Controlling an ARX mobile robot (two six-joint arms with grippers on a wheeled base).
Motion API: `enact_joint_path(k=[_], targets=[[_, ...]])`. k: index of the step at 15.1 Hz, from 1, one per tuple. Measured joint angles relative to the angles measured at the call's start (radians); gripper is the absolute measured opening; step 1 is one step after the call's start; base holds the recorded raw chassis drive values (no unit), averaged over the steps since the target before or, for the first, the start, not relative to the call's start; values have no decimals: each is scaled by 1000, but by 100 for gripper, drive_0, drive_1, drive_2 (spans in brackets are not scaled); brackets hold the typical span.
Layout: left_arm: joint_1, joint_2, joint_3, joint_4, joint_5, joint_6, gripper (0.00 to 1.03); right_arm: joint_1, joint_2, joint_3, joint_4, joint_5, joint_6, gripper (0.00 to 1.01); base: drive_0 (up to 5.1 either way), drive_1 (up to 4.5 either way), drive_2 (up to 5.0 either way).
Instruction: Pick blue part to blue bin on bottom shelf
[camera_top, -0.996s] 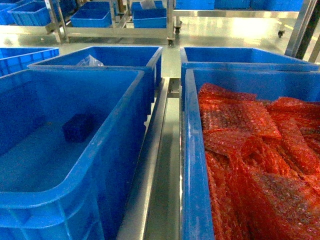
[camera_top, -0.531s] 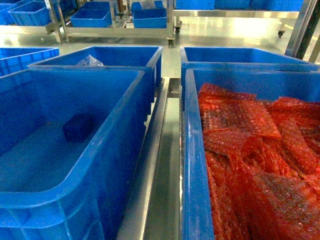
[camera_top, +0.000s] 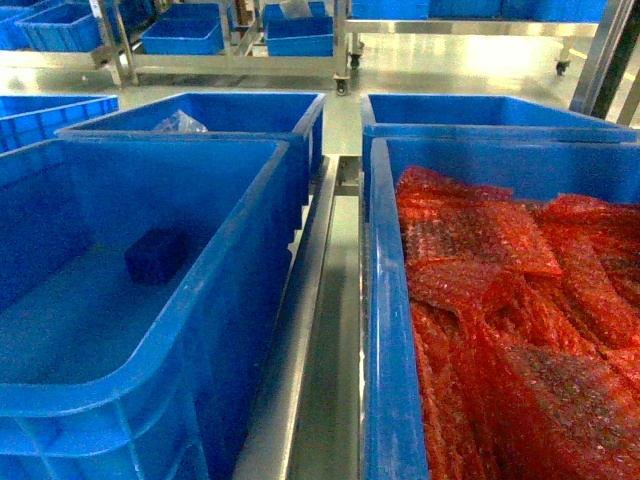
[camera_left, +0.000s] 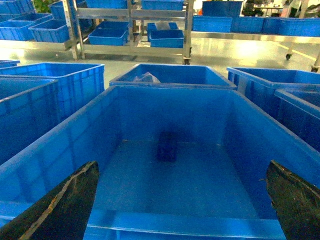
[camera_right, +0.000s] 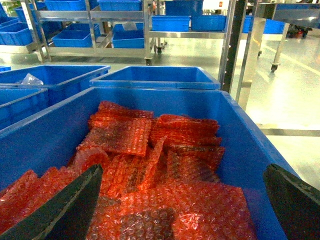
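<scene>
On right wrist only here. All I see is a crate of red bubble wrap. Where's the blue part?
Observer: It's in the neighbouring blue bin, left of your crate in the head view. The blue part lies on the bin's floor, toward the far wall.
Operator: Is either arm holding it?
Observer: No. The left wrist view shows the left end effector open and empty above the bin's near rim, with the part ahead of it and untouched.
Operator: Anything else in that bin?
Observer: Nothing visible. There is bare floor all around the part.
</scene>
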Motion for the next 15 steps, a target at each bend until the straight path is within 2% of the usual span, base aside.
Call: enact_joint_path(k=[15], targets=[[0,0,0,0,0,0,98,0,0,0,0,0,0,98,0,0,0]])
